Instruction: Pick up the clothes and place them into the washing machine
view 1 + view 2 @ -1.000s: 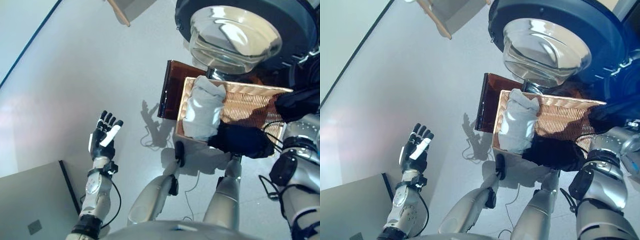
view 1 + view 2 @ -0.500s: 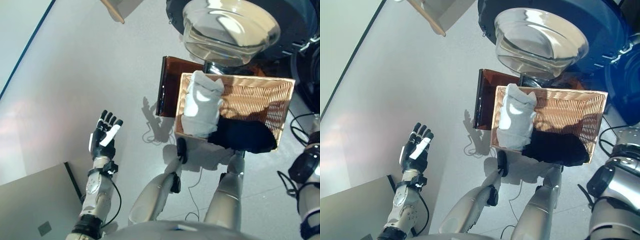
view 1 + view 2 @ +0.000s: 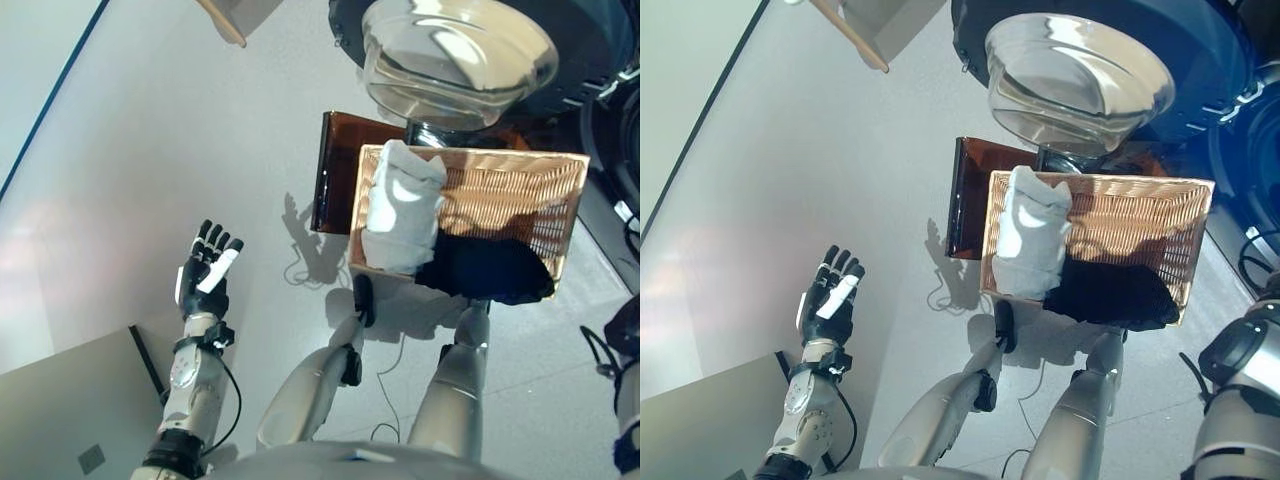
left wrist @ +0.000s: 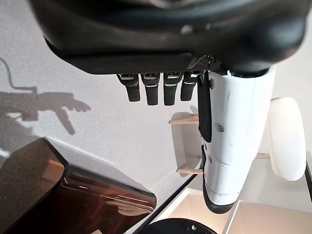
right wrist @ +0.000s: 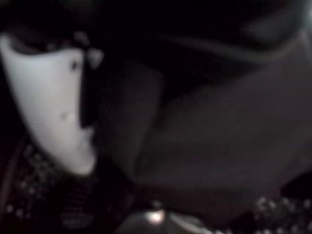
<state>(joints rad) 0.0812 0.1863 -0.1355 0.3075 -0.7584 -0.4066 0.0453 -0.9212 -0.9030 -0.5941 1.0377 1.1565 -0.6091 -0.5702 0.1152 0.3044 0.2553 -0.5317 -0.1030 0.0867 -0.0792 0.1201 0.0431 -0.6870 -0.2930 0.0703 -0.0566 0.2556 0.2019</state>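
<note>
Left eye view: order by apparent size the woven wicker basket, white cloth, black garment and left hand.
1. Woven wicker basket
2. White cloth and black garment: look alike
3. Left hand, though nearer the camera

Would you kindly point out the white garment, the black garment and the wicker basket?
white garment (image 3: 400,215), left eye view, its middle.
black garment (image 3: 485,272), left eye view, its middle.
wicker basket (image 3: 515,205), left eye view, bare woven floor.

There are no words, numbers or signs that can be read on anything here.
</note>
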